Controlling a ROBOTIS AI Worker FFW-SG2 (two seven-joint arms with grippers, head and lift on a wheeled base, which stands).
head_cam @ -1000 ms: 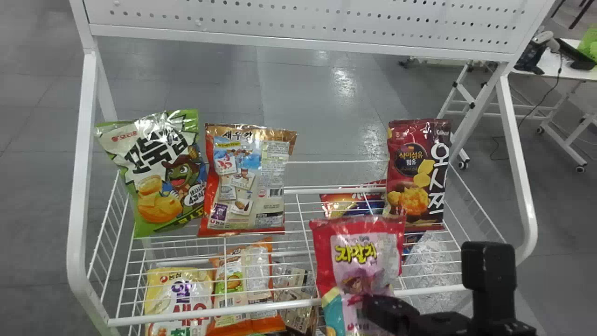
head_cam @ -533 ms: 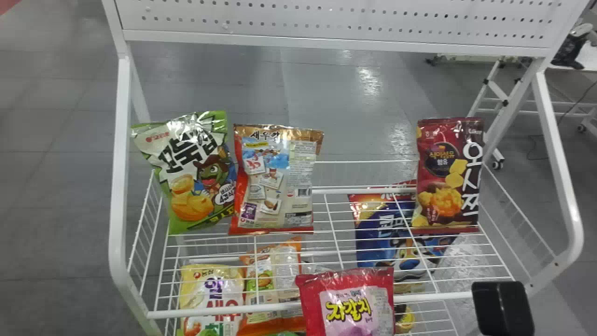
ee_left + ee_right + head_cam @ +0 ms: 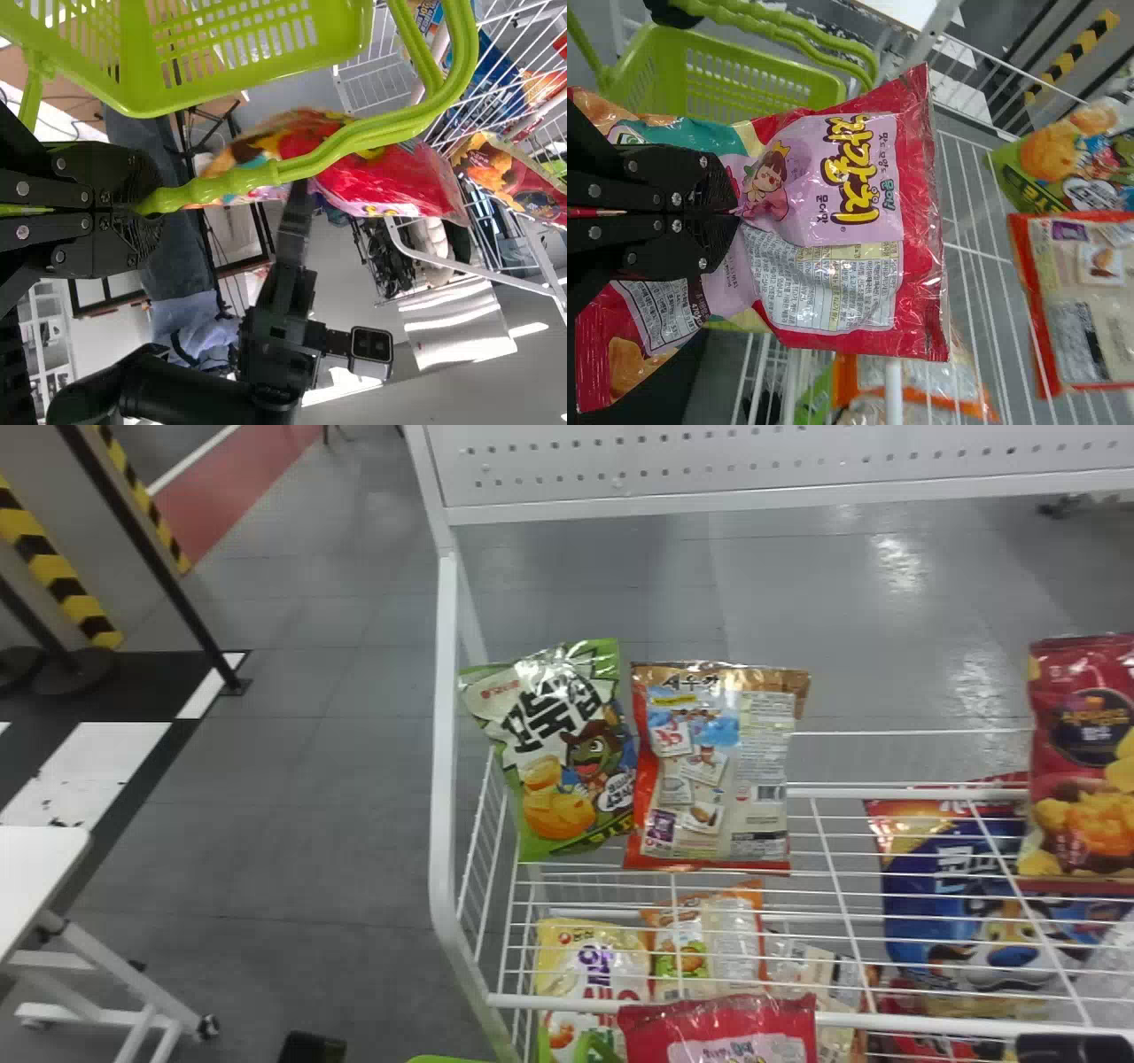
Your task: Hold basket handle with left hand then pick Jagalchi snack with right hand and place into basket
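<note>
Left gripper (image 3: 146,208): pinches the handle (image 3: 226,183) of the basket (image 3: 137,44), presumably steadying it for the drop.
Basket: hangs by its handle, likely so its mouth stays reachable.
Snack (image 3: 864,177): outside the basket, to its right, awaiting placement.
Rack (image 3: 446,735): stands beyond the basket, apparently displaying other bags (image 3: 709,771) upright.
Right gripper (image 3: 735,212): right of the basket, pressed together on the snack's body, probably to curb swinging.

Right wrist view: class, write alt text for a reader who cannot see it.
The right gripper pinches the Jagalchi snack, a red bag with a pink panel. Around it are a lime-green basket and a white wire rack with other snack bags.
</note>
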